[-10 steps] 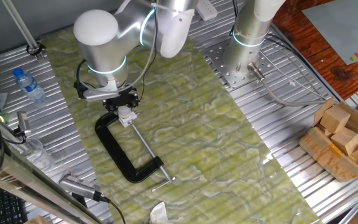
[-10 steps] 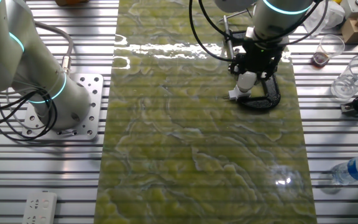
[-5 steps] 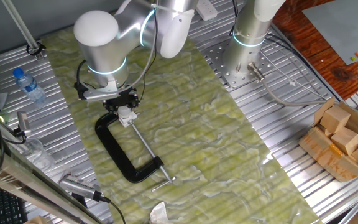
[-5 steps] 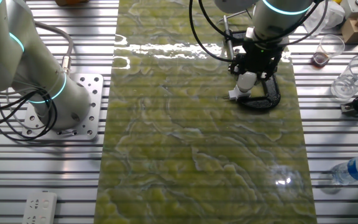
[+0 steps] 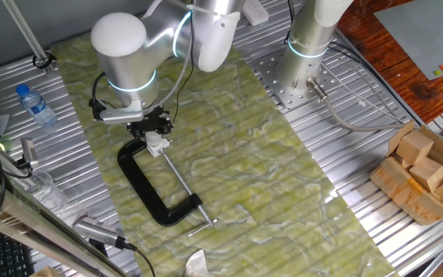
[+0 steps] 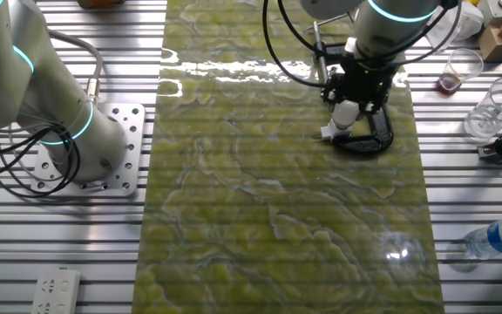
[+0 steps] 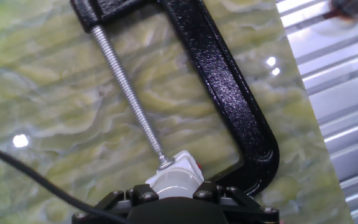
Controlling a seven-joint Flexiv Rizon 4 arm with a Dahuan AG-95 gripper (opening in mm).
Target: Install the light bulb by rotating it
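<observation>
From the fixed views we see the gripper (image 5: 154, 132) clamped on the light bulb (image 6: 346, 112) inside the C-clamp (image 5: 146, 185). Only the hand view shows us the screw (image 7: 131, 93) tip touching the white socket (image 7: 182, 167) beneath the bulb.

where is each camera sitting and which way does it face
One fixed view: high at one side of the table, looking down on the black C-clamp; the arm's white joint cap and the gripper show.
The other fixed view: high on the opposite side, looking down the green mat; arm and gripper show.
Hand view: on the hand, looking along the fingers at the light bulb.
All share the clamp and bulb.
</observation>
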